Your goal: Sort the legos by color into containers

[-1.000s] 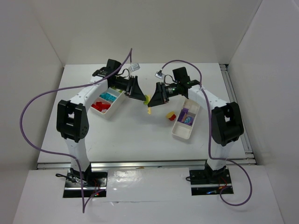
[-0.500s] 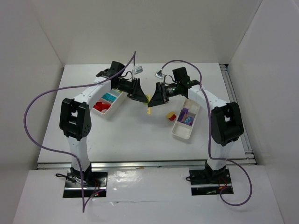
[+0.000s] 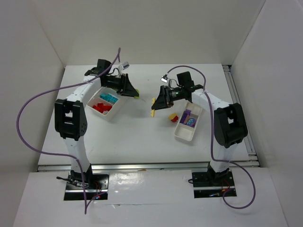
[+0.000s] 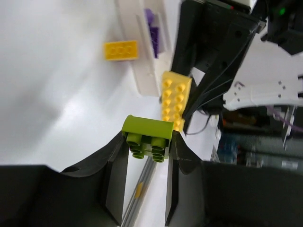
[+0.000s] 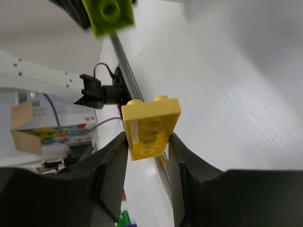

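My left gripper is shut on a lime green brick and holds it above the table, just right of the left white tray. That tray holds cyan and red bricks. My right gripper is shut on a yellow brick, raised near the table's middle. The green brick also shows in the right wrist view, and the held yellow brick in the left wrist view. The longer tray at the right holds purple bricks.
A red and a yellow brick lie together next to the longer tray's left wall. White walls enclose the table, and purple cables arc over both arms.
My left gripper has pulled back to the left with the green brick, away from the right gripper and toward the left tray. The right gripper keeps its yellow brick and has barely moved.
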Controlling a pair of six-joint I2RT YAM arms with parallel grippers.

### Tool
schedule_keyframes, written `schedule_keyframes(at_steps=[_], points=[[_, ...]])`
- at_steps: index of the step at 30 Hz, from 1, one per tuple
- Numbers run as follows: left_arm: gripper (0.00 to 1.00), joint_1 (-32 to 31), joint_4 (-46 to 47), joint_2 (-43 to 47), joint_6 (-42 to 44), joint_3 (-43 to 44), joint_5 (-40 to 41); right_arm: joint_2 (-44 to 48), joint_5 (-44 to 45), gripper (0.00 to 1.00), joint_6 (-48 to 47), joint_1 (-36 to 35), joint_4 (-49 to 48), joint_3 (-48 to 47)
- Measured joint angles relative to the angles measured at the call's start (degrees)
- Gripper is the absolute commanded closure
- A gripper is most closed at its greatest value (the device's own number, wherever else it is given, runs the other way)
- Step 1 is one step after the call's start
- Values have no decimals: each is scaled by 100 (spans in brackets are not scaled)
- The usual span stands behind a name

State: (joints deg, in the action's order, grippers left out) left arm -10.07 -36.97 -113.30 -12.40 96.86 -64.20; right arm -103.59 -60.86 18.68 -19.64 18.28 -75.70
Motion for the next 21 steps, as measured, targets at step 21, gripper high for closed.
schedule_keyframes(at_steps=[21], points=[[84,638,59,-977,-2212,1451,5088,688,1685,96,946,234,-551,527]])
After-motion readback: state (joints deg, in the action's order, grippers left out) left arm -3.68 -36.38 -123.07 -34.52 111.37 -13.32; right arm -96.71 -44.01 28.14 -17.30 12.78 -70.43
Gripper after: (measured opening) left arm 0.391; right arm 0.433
